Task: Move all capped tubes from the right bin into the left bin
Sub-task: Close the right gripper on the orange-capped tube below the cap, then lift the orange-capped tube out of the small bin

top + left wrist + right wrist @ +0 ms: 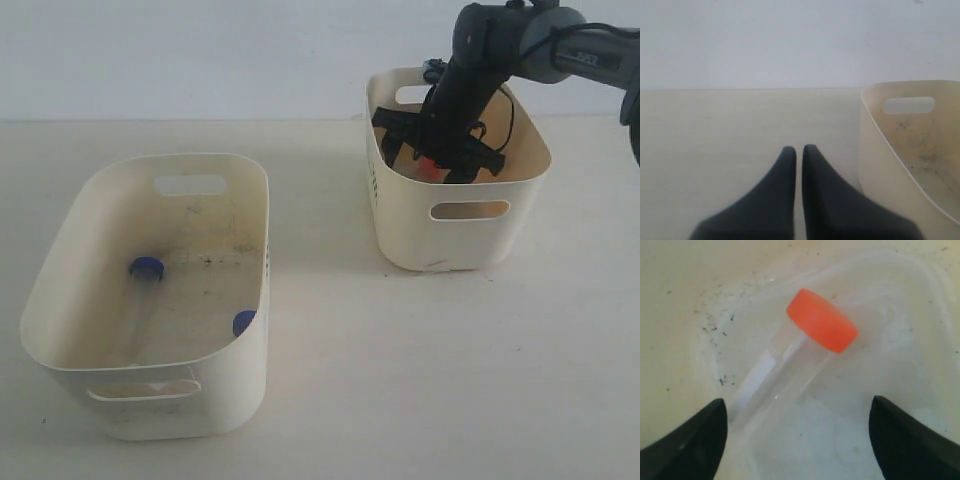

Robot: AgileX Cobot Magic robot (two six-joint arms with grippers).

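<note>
One clear tube with an orange-red cap (822, 326) lies on the floor of the right bin (460, 240); its cap (428, 167) peeks out under the arm in the exterior view. My right gripper (797, 412) is down inside this bin, open wide, its fingertips (715, 415) on either side of the tube's lower body without touching it. The left bin (250, 300) holds two tubes with dark blue caps (146, 267) (243, 322). My left gripper (798, 150) is shut and empty above the table, beside the left bin (875, 150).
Bare cream tabletop (400, 370) lies between and in front of the two bins. A pale wall (200, 50) stands behind the table. Dark specks dot the right bin's floor (715, 330).
</note>
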